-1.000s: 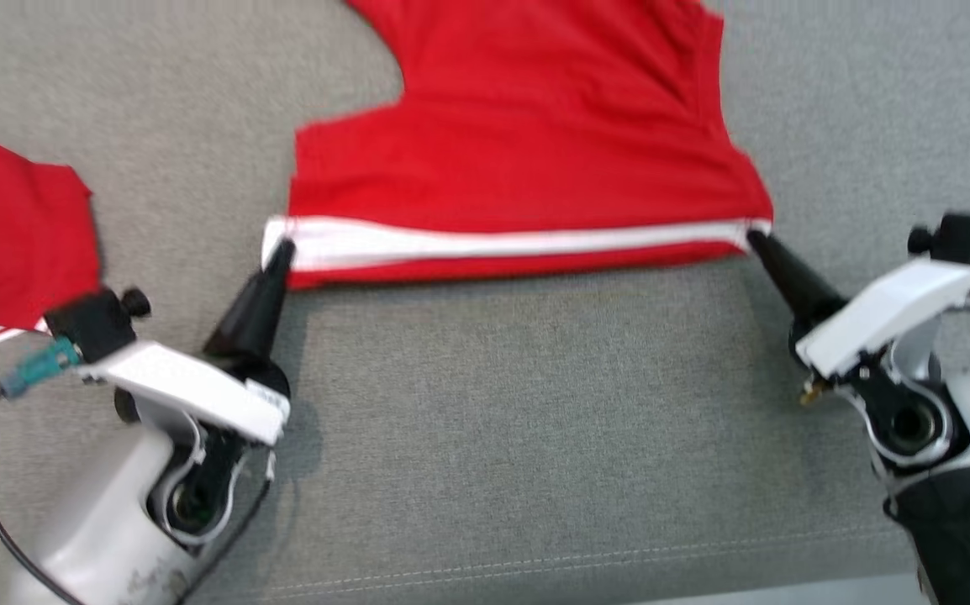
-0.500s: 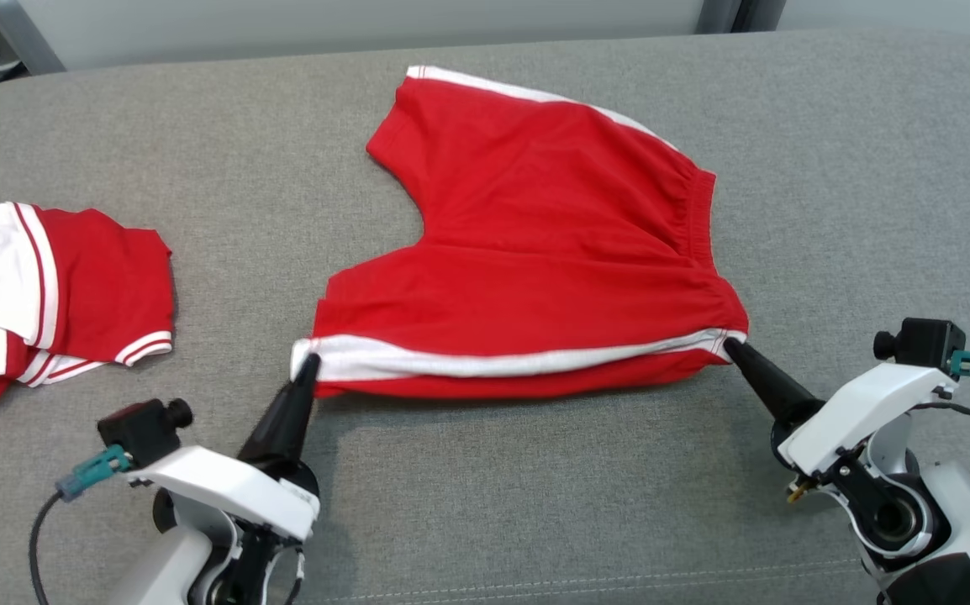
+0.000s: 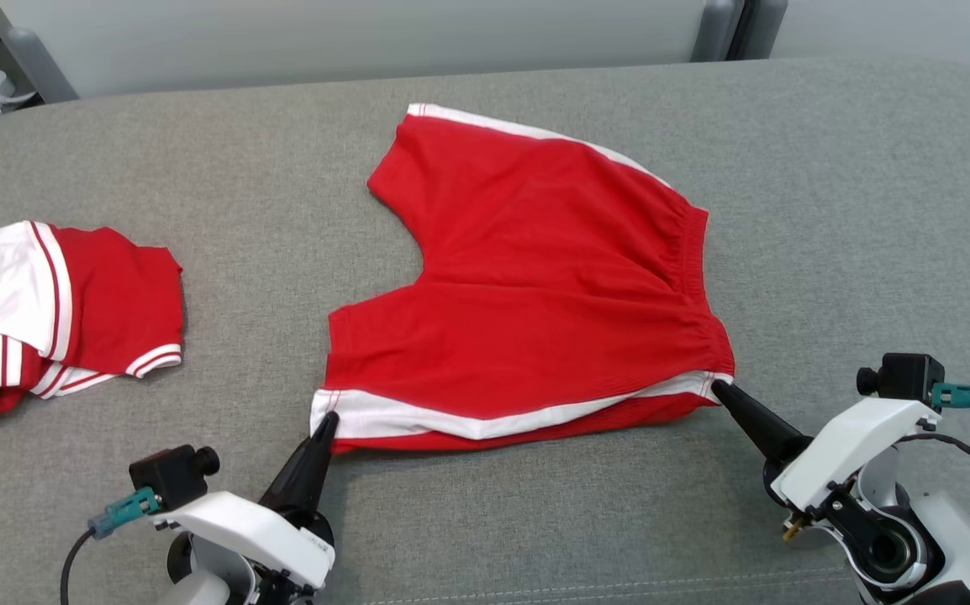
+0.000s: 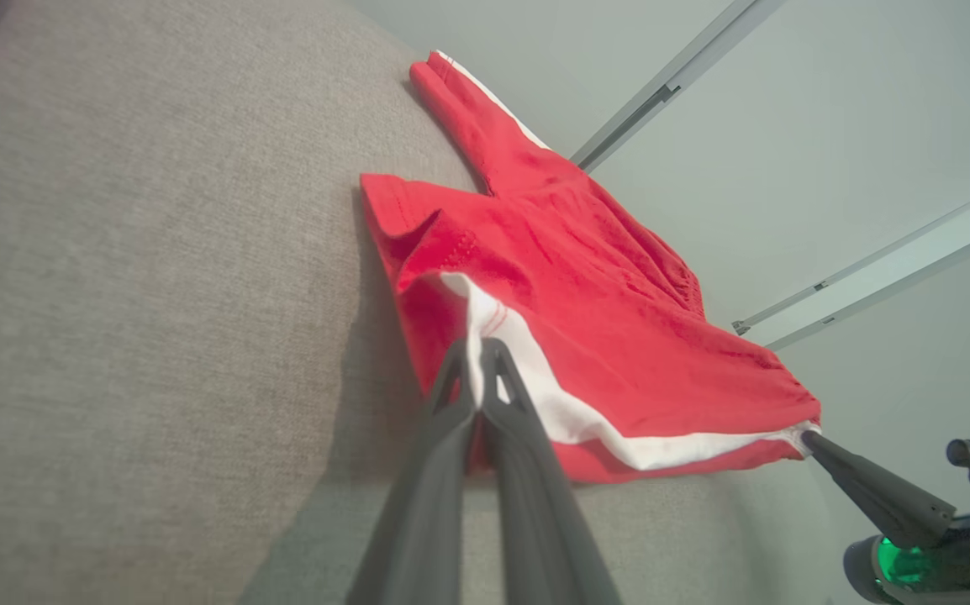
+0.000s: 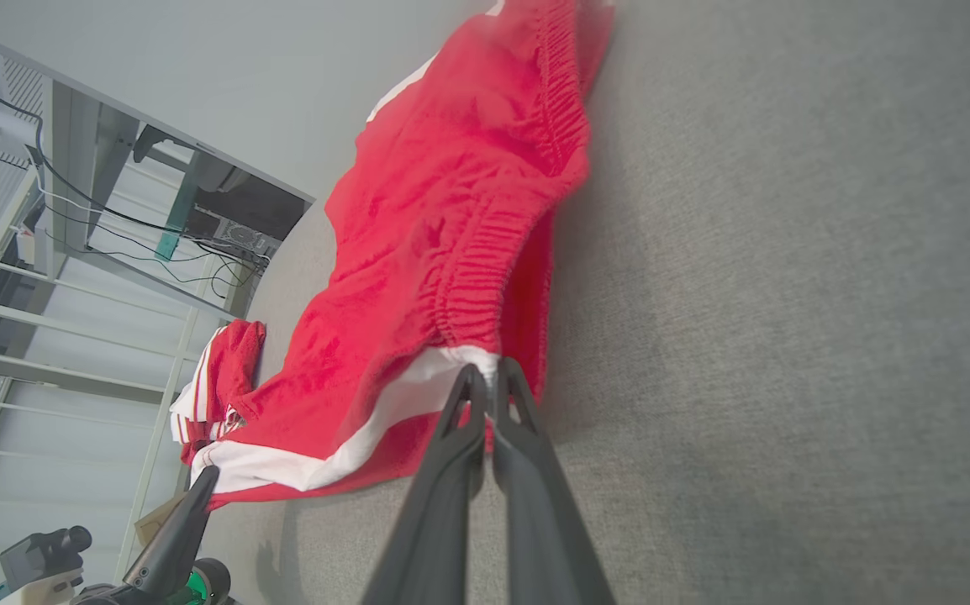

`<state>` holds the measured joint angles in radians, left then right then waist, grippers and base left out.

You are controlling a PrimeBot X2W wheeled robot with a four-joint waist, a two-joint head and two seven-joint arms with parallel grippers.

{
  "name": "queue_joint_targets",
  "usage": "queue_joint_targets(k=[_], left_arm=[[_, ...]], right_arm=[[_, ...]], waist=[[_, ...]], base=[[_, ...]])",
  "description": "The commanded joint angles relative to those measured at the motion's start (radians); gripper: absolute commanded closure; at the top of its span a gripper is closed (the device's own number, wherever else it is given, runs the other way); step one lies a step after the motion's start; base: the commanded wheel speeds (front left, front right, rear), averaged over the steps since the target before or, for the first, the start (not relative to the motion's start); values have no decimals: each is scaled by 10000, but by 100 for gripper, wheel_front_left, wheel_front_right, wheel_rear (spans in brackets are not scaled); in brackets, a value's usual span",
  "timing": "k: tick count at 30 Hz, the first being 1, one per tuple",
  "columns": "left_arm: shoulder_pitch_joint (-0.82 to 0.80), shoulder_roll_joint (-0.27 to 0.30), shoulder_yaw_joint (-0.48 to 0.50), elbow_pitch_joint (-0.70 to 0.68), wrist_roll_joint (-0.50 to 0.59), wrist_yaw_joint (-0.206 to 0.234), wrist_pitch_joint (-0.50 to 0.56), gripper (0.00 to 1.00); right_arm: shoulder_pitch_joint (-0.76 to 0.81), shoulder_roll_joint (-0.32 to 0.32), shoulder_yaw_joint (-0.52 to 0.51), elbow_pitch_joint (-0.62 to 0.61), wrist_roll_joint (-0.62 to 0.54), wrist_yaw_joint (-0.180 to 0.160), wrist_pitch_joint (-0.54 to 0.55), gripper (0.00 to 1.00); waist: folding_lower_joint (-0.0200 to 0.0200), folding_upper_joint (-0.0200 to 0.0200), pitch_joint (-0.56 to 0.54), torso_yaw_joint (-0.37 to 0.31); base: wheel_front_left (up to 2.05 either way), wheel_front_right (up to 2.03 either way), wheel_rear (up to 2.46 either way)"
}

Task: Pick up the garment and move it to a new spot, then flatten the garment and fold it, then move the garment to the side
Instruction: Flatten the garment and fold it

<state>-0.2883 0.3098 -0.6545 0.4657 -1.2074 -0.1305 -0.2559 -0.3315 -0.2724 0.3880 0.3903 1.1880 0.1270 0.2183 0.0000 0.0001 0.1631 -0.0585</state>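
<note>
The garment (image 3: 535, 286) is a pair of red shorts with a white side stripe, spread on the grey fabric surface (image 3: 535, 521). My left gripper (image 3: 329, 418) is shut on the near left corner, pinching the white stripe at the leg hem (image 4: 477, 353). At the near right corner my right gripper (image 3: 716, 388) is shut on the stripe's end by the elastic waistband (image 5: 485, 374). The near edge is stretched between the two grippers and slightly lifted. The far leg lies flat toward the back.
A second red and white garment (image 3: 56, 311) lies crumpled at the left edge of the surface. The surface's rounded back edge (image 3: 485, 76) meets a pale wall with metal posts. Bare grey fabric lies to the right of the shorts and in front.
The head camera has tilted up, so the whole garment and back edge show now. Both grippers stay shut on the near corners, which have come slightly toward me.
</note>
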Motion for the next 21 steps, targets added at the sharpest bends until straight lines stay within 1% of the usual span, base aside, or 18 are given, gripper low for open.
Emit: queue_joint_targets(k=[1, 2, 3, 4, 5, 6, 10, 13, 15, 16, 18, 21], left_arm=[[-109, 184, 323, -140, 13, -2, -58, 100], [-87, 178, 275, -115, 19, -2, -58, 100], [-84, 176, 239, -103, 32, -2, -58, 84], [-90, 175, 215, -86, 61, -2, -58, 54], [-101, 166, 211, -55, 102, -2, -58, 0], [-114, 160, 191, 17, 150, -2, -58, 0], [-216, 140, 431, 429, 614, -2, -58, 0], [-268, 133, 1037, 695, 1542, -2, -59, 0], [-251, 54, 1862, 767, 2458, -2, -59, 0], [-237, 22, 2347, 765, 3103, -2, -59, 0], [-79, -296, 3363, 660, 4129, -2, -59, 0], [187, -753, 4536, 315, 5711, -2, -59, 0]], right_arm=[[75, -171, 115, -202, 115, 37, -71, 100], [70, -170, 134, -199, 166, 37, -61, 100], [59, -168, 183, -190, 177, 37, -46, 100], [45, -163, 241, -164, 160, 37, -48, 100], [23, -172, 285, -108, 97, 37, -98, 75], [-12, -196, 339, -33, -24, 37, -175, 0], [-131, -305, 457, 222, -551, 37, -688, 0], [-227, -527, 377, 390, -1216, 37, -1501, 0], [-326, -580, 136, 477, -1782, 37, -2475, 0], [-374, -582, 49, 535, -2132, 37, -2970, 0], [-446, -507, -152, 728, -2888, 37, -3971, 0], [-478, -259, -556, 1038, -4070, 37, -4641, 0]], waist=[[0, -1, -55, -21], [0, -1, -72, -36], [0, -1, -79, -43], [0, -1, -81, -45], [0, -1, -76, -42], [0, -1, -62, -37], [0, -1, -19, -4], [0, -1, -78, 37], [0, -1, -152, 59], [0, -1, -187, 65], [0, -1, -298, 74], [0, -1, -507, 84]], base=[[0, 0, 0], [0, 0, 0], [0, 0, 0], [0, 0, 0], [0, 0, 0], [0, 0, 0], [0, 0, 0], [0, 0, 0], [0, 0, 0], [0, 0, 0], [0, 0, 0], [0, 0, 0]])
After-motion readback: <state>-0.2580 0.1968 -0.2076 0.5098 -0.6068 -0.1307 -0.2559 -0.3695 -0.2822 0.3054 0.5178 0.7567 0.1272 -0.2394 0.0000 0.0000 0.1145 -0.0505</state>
